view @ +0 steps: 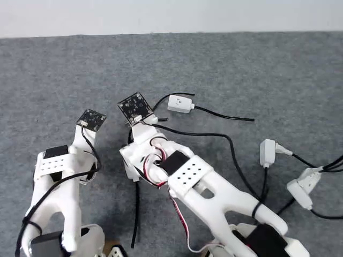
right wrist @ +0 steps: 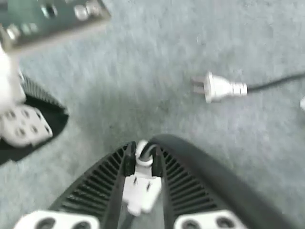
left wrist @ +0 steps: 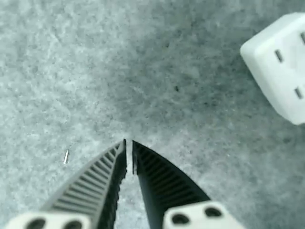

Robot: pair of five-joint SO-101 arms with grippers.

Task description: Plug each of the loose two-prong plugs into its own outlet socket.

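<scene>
Grey carpet (view: 241, 69) is your whole working surface, short-piled and flecked, running back to a plain pale wall (view: 171, 16) along the far edge. Black cords (view: 225, 136) trail loosely over it.

From above, you see your left arm (view: 53, 176) near the left edge and your right arm (view: 203, 187) coming in from the lower right toward the middle. One white fitting (view: 180, 103) lies on its cord just past the right arm's camera board. Two more (view: 267, 152) (view: 300, 193) sit near the right edge. From this height you cannot tell plugs from sockets.

Your left gripper (left wrist: 128, 143) hangs over bare carpet with its ribbed fingers pressed almost together and nothing between them. A white socket (left wrist: 279, 67), its slots facing up, lies on the carpet off to one side, well apart from the tips.

Your right gripper (right wrist: 143, 145) is pinching a white plug (right wrist: 140, 188) between its fingers, with the cord curling out at the tips. A loose plug (right wrist: 220, 87) lies flat on the carpet beyond it, both prongs showing and its black cord leading away.
</scene>
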